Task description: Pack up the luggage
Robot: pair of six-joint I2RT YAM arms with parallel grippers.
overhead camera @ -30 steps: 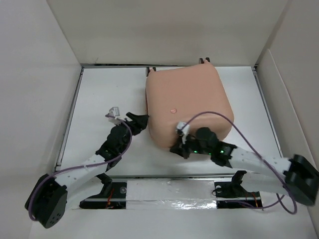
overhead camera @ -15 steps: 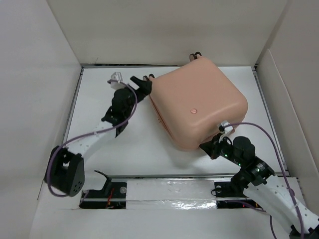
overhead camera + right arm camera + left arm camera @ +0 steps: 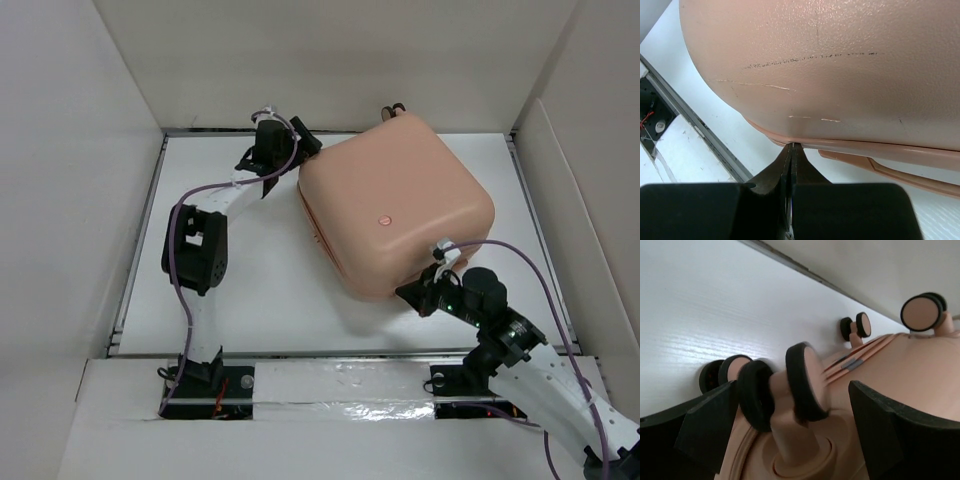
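The luggage point(image 3: 395, 205), a closed peach-pink suitcase, lies shell-up on the white table, turned at an angle, with its logo dot point(image 3: 382, 220) facing up. My left gripper point(image 3: 300, 150) is at its far left corner. In the left wrist view it point(image 3: 790, 432) is open, and its fingers point(image 3: 890, 435) straddle a pink-and-black caster wheel point(image 3: 805, 382) without touching it. My right gripper point(image 3: 412, 295) is at the near right corner. In the right wrist view it point(image 3: 791, 146) is shut, with its tips against the seam under the shell point(image 3: 840, 65).
White walls enclose the table on three sides; the far wall point(image 3: 330, 60) is close behind the luggage. Two more wheels point(image 3: 392, 110) stick out at the far side. A taped metal rail point(image 3: 340, 385) runs along the near edge. A side handle point(image 3: 890, 167) shows below the seam.
The luggage has turned and shifted toward the far right. My left gripper has moved from the near left side to the far left corner. My right gripper has moved to the near right corner.
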